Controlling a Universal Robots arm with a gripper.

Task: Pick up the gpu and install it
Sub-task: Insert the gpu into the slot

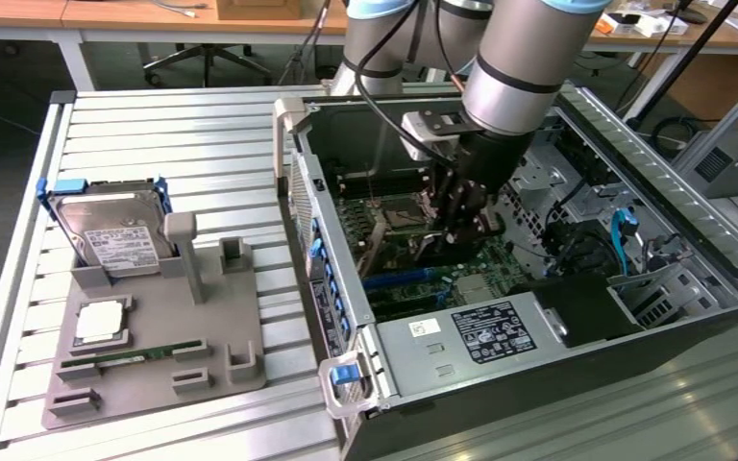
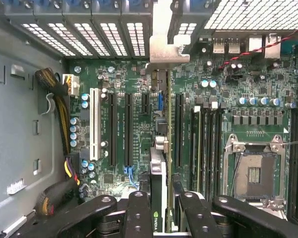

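Inside the open case [image 1: 676,288], the end effector [image 2: 163,206] holds the gpu [image 2: 159,198] edge-on between its fingers [image 2: 137,213], upright over the green motherboard [image 2: 228,119] and its black slots [image 2: 128,129]. A small green logo shows on the card's edge, its lettering reading NVIDIA. Near the surface's edge at the exterior view's left, a grey tray [image 1: 234,327] carries a labelled hard drive [image 1: 112,235] and a memory stick [image 1: 145,355].

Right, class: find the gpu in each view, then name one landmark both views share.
Exterior view: gpu inside the open case, in the gripper.
Wrist view: gpu edge-on between the fingers, over the motherboard slots.
Shared landmark: the CPU socket.
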